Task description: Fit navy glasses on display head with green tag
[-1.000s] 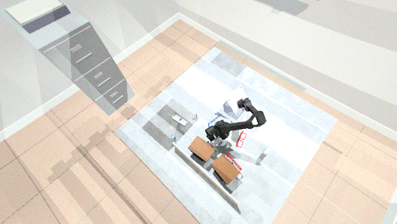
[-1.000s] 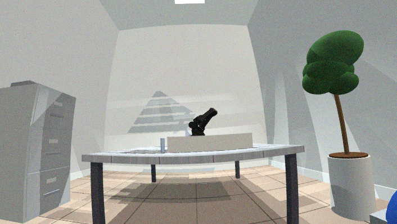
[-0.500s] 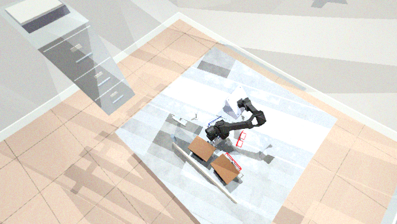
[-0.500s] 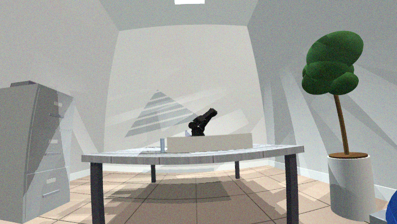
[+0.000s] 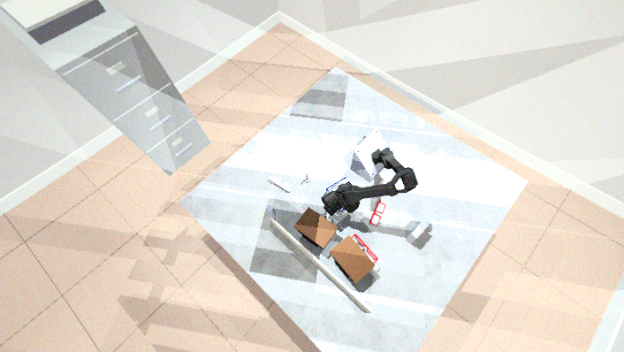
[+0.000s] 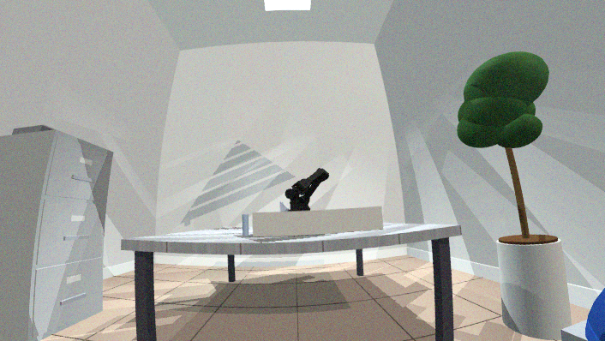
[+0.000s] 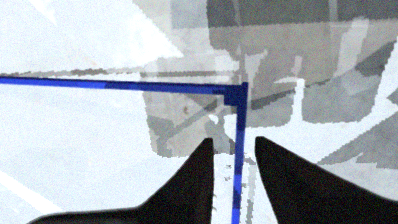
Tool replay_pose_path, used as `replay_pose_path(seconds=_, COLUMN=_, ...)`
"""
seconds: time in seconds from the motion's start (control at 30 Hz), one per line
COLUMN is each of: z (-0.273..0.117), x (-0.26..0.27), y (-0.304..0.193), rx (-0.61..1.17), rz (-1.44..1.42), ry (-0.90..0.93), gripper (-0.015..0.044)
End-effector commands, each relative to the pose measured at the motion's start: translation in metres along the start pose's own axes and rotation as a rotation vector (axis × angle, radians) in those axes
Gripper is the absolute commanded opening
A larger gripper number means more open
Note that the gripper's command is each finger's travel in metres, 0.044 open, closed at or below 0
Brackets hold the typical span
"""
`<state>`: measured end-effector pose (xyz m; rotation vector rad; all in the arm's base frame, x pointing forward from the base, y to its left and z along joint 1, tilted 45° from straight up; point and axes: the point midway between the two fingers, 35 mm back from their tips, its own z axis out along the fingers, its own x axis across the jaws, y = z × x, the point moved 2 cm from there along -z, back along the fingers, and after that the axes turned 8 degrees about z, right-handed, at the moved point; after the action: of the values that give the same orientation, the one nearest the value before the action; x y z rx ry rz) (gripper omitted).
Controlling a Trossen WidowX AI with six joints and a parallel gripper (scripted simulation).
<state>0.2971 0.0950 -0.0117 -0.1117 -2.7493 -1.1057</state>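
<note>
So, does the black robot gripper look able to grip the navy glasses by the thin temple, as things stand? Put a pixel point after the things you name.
Probably yes: the thin temple (image 7: 239, 150) runs between the gripper's (image 5: 337, 208) (image 7: 234, 137) parted fingers, with nothing visible blocking either side.

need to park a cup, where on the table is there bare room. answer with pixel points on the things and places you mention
Bare patches: the tabletop's far corner, beyond the white angled stand (image 5: 369, 152); also its right corner, beyond the red glasses (image 5: 380, 207). Crowded: between black arm (image 5: 376, 191) (image 6: 305, 188), brown blocks (image 5: 315, 227) (image 5: 352, 259) and beige barrier (image 5: 318, 264) (image 6: 317, 221).
</note>
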Motion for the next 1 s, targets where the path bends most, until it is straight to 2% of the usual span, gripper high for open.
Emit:
replay_pose_path(seconds=0.0, z=-0.001, x=0.007, y=-0.001, rx=0.0, rz=0.004, ry=0.009, gripper=0.0108)
replay_pose_path(seconds=0.57, z=-0.005, x=0.012, y=-0.002, rx=-0.002, rz=0.007, ry=0.011, gripper=0.0108)
replay_pose_path(seconds=0.67, z=-0.016, x=0.008, y=-0.002, rx=-0.001, rz=0.007, ry=0.011, gripper=0.0108)
replay_pose_path(seconds=0.8, z=-0.051, x=0.0, y=-0.001, rx=0.0, rz=0.007, ry=0.01, gripper=0.0108)
replay_pose_path(seconds=0.97, z=-0.053, x=0.0, y=-0.001, rx=0.0, rz=0.007, ry=0.011, gripper=0.0108)
